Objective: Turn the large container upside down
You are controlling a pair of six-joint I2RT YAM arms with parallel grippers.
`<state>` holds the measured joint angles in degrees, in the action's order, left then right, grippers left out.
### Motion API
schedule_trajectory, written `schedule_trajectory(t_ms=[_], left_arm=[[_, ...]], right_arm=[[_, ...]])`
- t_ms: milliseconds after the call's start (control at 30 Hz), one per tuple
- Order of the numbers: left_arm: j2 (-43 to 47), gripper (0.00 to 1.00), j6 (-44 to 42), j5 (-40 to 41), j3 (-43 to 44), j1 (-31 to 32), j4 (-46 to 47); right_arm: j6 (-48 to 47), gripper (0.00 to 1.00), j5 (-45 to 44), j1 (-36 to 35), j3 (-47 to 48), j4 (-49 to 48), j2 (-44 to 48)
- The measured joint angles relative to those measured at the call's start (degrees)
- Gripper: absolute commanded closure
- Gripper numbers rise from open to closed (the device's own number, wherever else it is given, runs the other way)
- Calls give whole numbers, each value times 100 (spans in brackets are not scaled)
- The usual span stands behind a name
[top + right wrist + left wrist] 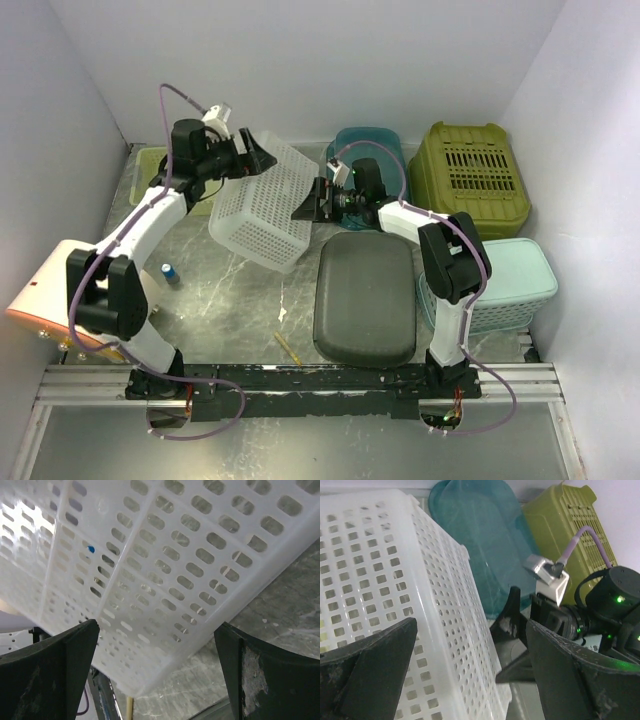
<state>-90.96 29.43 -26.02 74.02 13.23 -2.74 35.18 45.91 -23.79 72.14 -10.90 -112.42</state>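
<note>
The large container is a white perforated basket. It stands tilted, its near edge low towards the table and its far edge raised. My left gripper is at the basket's raised far edge. In the left wrist view the left gripper has its jaws wide apart, with the basket's corner between them. My right gripper is at the basket's right side. In the right wrist view the right gripper is open, with the basket's slotted face just ahead of the fingers.
A teal tub and an olive green crate stand at the back. A light teal basket is at the right and a dark grey lid at centre front. A small blue-capped item and a yellow stick lie on the table.
</note>
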Motion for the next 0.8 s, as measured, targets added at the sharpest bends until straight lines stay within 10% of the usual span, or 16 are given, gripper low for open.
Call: schedule_trajectory(t_ms=[800], left_arm=[[-603, 1, -286, 431, 205, 197, -669]], right_arm=[[-350, 0, -306, 400, 55, 299, 1187]])
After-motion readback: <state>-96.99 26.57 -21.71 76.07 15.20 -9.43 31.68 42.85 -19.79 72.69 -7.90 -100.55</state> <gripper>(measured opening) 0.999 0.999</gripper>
